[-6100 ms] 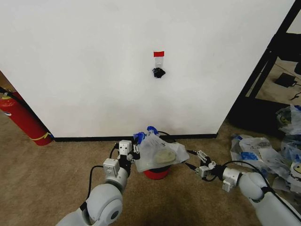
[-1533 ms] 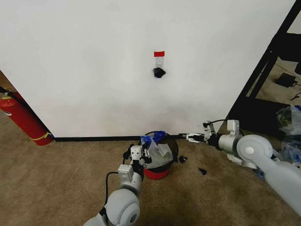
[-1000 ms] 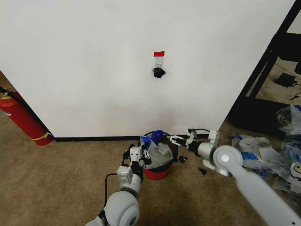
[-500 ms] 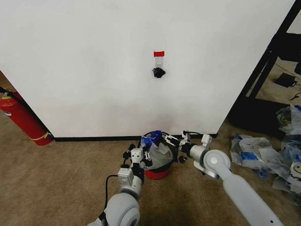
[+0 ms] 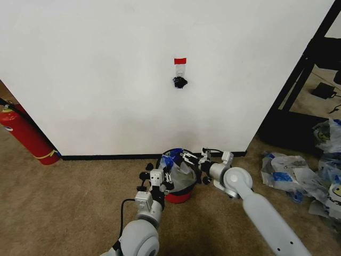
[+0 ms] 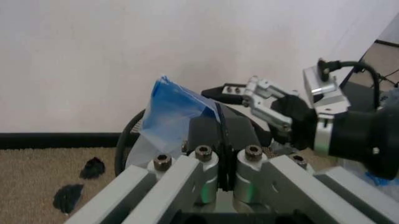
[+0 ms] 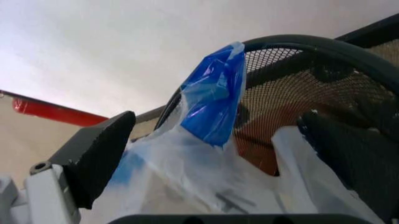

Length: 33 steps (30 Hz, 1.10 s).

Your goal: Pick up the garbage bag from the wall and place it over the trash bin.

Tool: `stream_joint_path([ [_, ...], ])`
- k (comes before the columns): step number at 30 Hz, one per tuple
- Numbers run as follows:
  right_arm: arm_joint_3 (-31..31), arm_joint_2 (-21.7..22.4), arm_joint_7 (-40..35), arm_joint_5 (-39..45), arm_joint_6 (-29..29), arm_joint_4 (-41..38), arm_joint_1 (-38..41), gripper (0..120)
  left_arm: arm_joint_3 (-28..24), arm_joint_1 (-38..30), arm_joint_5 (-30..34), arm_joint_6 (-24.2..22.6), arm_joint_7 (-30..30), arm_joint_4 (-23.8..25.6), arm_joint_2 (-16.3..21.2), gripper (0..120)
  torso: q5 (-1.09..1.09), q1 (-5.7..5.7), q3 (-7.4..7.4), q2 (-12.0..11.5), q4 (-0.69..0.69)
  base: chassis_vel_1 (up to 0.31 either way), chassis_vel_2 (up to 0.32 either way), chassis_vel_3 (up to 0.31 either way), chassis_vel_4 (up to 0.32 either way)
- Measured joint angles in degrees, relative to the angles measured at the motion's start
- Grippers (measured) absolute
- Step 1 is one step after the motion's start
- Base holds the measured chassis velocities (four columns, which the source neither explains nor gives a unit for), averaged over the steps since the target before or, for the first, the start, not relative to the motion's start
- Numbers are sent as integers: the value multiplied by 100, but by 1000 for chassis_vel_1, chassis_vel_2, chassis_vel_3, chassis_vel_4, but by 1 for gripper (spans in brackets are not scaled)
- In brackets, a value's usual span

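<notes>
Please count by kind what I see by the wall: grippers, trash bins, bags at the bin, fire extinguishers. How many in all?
grippers: 2 (left gripper, right gripper)
trash bin: 1
garbage bag: 1
fire extinguisher: 1
total: 5

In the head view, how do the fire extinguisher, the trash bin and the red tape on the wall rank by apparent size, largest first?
1. Fire extinguisher, though the picture's edge cuts it off.
2. Trash bin, partly covered by the garbage bag.
3. Red tape, clearly smallest.
The first two look close in size, so their order is unsure.
</notes>
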<state>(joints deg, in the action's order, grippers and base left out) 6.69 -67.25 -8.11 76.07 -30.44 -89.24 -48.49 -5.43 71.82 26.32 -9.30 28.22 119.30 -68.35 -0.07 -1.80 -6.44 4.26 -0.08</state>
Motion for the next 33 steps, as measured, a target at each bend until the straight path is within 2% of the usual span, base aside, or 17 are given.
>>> stream_joint_path([
  [12,-58,-263,21,-166,-12,329,195,97,-73,-13,-5,-1,0,-52,-32,0,0,0,0,0,0,0,0,0,0],
  [17,-90,-352,20,-336,-35,473,232,74,-72,-14,-6,-1,-1,-52,-15,0,0,0,0,0,0,0,0,0,0],
  [20,-90,-375,24,-376,-35,507,238,71,-71,-14,-6,-1,-1,-52,-14,0,0,0,0,1,-1,0,0,0,0],
  [21,-90,-419,38,-438,-34,553,244,64,-71,-12,-6,-1,-1,-50,-19,0,1,0,0,1,0,0,0,0,0],
  [22,-90,-427,41,-449,-34,559,245,62,-72,-12,-6,0,-1,-50,-20,0,1,0,0,1,0,0,0,0,0],
  [23,-91,-458,56,-490,-33,589,256,53,-80,-8,-9,0,-2,-50,-27,0,0,0,0,1,0,0,0,0,0],
  [26,-97,-543,89,-637,-28,713,309,42,-94,-3,-20,2,-9,-49,-32,0,0,0,0,1,-1,0,0,0,0],
  [29,-90,-616,103,-719,-26,803,346,36,-105,-3,-21,4,-20,-50,-32,0,0,0,0,1,0,0,0,0,0],
  [31,-83,-694,116,-783,-25,893,384,26,-115,-5,-21,5,-30,-40,-28,0,0,0,0,1,0,0,0,0,0],
  [32,-86,-757,121,-853,-24,953,402,14,-113,-8,-20,5,-34,-16,-13,0,0,0,0,1,0,0,0,0,0],
  [33,-89,-762,122,-860,-22,954,401,10,-107,-8,-18,6,-33,-12,-6,0,1,0,0,1,0,0,0,0,0],
])
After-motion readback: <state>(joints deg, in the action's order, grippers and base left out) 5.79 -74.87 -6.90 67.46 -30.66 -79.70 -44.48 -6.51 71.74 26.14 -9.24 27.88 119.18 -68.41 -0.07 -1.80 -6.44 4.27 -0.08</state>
